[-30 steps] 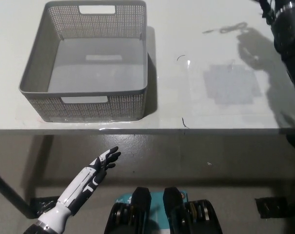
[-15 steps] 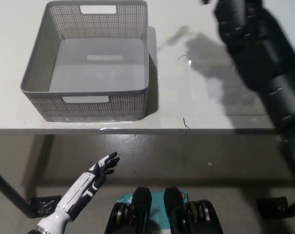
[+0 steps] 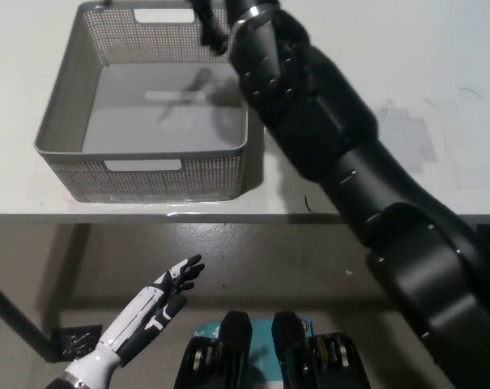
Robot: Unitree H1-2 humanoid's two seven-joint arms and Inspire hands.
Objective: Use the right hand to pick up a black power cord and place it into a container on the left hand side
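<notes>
The black right arm [image 3: 334, 154] reaches diagonally from the lower right corner up across the white table [image 3: 406, 65], its upper end over the right rim of the grey perforated plastic basket [image 3: 139, 170] near the basket's far right corner. The right hand [image 3: 220, 20] is mostly cut off by the top edge of the picture, and whether its fingers are closed or apart cannot be told. A short black piece that may be the black power cord [image 3: 206, 28] shows just beside the hand, above the basket's far side (too little of it is visible to say whether it is held or how it hangs). A dark blurred shadow lies on the basket's floor below it, near the middle.

The basket stands on the left part of the table, close to the near edge, with cut-out handles in its near and far walls. Its floor shows nothing lying on it apart from the shadow.

The white left hand [image 3: 168, 288] rests low at the lower left, below the table edge and over the grey floor [image 3: 309, 259], fingers stretched out and apart, holding nothing.
</notes>
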